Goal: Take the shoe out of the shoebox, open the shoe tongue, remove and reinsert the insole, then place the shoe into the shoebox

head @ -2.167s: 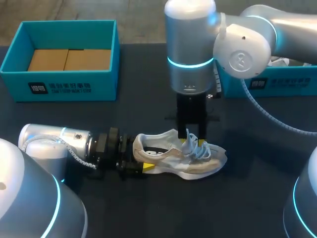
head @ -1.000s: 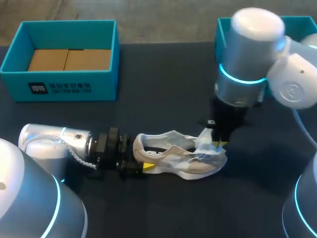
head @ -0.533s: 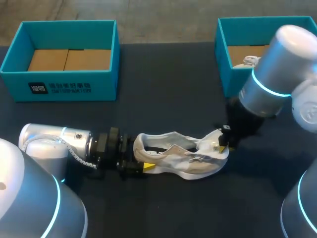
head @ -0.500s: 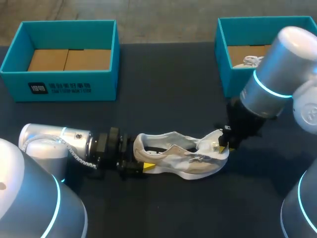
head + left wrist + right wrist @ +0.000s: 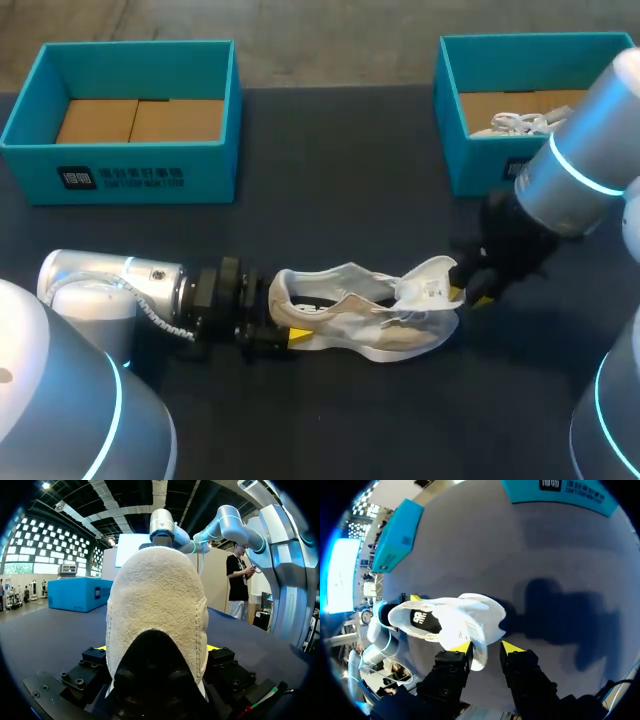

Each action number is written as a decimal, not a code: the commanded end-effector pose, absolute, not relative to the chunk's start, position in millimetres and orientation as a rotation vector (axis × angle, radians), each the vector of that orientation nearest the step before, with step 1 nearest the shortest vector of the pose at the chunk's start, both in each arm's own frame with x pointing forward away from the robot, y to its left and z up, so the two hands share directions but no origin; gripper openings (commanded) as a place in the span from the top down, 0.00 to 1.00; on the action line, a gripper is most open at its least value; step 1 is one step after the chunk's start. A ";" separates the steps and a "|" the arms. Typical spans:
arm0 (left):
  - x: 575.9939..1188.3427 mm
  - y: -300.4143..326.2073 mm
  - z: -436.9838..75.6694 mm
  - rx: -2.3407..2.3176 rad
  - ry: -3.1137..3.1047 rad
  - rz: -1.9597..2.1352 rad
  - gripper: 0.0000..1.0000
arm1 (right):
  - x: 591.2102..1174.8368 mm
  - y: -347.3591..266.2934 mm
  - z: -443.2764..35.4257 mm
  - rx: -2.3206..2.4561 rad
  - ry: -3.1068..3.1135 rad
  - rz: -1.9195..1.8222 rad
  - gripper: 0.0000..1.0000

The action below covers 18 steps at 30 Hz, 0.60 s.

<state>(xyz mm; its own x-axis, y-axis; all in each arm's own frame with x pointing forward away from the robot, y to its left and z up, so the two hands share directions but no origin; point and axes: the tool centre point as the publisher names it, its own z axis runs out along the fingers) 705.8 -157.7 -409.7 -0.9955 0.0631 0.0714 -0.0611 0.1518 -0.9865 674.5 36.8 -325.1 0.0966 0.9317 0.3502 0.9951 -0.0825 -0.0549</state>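
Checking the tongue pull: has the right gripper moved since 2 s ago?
Yes. The right gripper has swung from over the laces of the shoe out past its toe, toward the right-hand blue box.

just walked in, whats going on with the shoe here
A shoe lies on the table, being worked on by two grippers. The left gripper clamps the heel. The right gripper is at the tongue, which is folded up toward the toe and lies between its open fingers. The insole is not out yet.
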 end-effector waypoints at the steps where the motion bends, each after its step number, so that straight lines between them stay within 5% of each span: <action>1: 705.8 -156.9 -408.9 -0.001 -2.310 1.985 1.00 | 669.4 37.6 -292.2 -2.176 -1.963 -0.212 0.61; 18: 705.8 -156.9 -408.9 -0.001 -2.310 1.985 1.00 | 678.4 73.3 -213.8 -2.239 -2.211 0.062 0.63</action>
<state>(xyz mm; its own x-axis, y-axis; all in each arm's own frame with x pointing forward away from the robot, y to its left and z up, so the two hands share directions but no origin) 705.8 -157.6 -409.7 -0.9954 0.0631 0.0714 -0.0612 0.1518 -0.9865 674.5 61.6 -227.6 0.0285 0.9787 0.2034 0.9995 -0.0255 -0.0172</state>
